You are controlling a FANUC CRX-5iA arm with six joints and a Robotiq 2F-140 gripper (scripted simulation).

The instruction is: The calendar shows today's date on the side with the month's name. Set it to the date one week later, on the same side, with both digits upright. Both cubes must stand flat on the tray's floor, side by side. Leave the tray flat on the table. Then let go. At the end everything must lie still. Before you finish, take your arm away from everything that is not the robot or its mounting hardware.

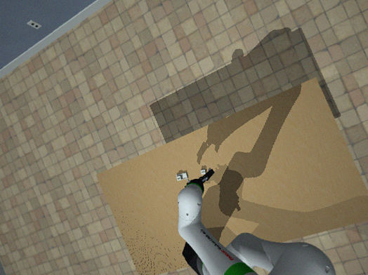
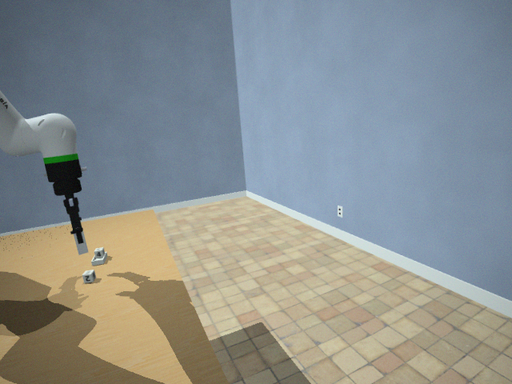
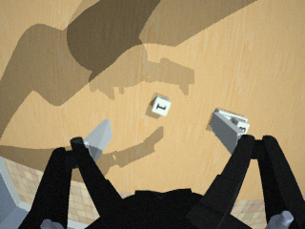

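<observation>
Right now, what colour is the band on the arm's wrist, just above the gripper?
Bright green: the band sits between white arm and black gripper. The exterior view shows it best.
</observation>
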